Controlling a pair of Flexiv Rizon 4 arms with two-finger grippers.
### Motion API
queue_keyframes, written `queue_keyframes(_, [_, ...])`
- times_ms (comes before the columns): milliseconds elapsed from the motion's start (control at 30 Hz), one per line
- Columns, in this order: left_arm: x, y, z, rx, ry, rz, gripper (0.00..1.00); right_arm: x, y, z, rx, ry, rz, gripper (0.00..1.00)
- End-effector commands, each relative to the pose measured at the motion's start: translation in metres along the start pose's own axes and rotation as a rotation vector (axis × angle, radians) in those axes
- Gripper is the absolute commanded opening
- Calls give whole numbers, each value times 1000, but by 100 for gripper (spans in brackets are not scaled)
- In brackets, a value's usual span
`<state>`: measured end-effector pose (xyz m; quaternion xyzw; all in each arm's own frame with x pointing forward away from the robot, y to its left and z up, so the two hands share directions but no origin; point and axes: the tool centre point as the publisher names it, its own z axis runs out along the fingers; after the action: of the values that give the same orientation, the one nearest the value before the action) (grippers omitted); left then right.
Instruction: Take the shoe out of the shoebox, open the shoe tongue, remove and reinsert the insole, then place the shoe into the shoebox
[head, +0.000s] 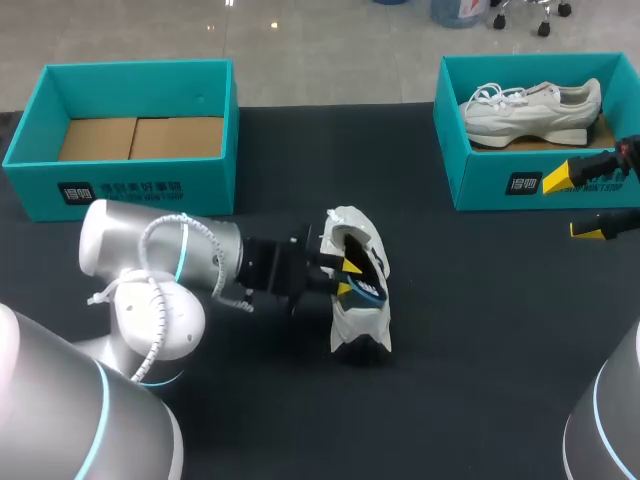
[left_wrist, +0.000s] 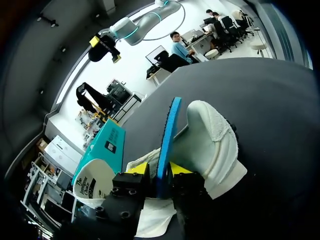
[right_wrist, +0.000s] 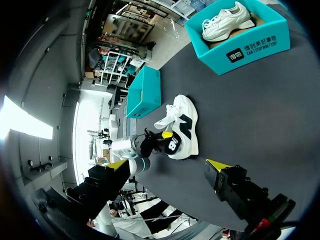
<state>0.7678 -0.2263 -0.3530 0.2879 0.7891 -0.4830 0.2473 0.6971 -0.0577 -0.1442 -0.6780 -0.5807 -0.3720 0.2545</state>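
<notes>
Left gripper: pinching insole edge at shoe mouth;
Right gripper: wide open, empty; 3 o'clock from shoe;
Risk: unbraced shoe may drag; insole may buckle

Black table, teal box at right, holding a white sneaker

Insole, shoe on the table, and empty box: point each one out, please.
Insole (left_wrist: 169, 135), left wrist view, on its blue edge.
Shoe (head: 358, 318), head view, on the white upper.
Empty box (head: 140, 185), head view, on the front wall.
</notes>
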Motion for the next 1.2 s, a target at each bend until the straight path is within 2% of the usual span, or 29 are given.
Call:
queue_keyframes(33, [4, -11, -12, 13, -13, 12, 34, 0, 0, 1, -1, -3, 1, 100])
queue_keyframes(133, [5, -17, -14, 23, -13, 19, 27, 0, 0, 1, -1, -3, 1, 100])
queue_keyframes(200, [7, -19, -13, 27, -13, 21, 17, 0, 0, 1, -1, -3, 1, 100])
queue_keyframes(267, [8, -19, -9, 30, -9, 21, 3, 0, 0, 1, -1, -3, 1, 100])
queue_keyframes(333, [9, -18, -5, 32, -5, 20, 0, 0, 0, 1, -1, -3, 1, 100])
queue_keyframes(900, [0, 5, 11, -17, 27, 36, 0, 0, 0, 1, -1, -3, 1, 100])
queue_keyframes(1100, [3, 2, 7, -17, 25, 24, 0, 0, 0, 1, -1, -3, 1, 100])
queue_keyframes(1133, [3, -1, 5, -13, 21, 26, 6, 0, 0, 1, -1, -3, 1, 100])
queue_keyframes(1167, [2, -3, 3, -10, 16, 26, 27, 0, 0, 1, -1, -3, 1, 100])
queue_keyframes(1200, [2, -4, 1, -8, 12, 27, 30, 0, 0, 1, -1, -3, 1, 100])
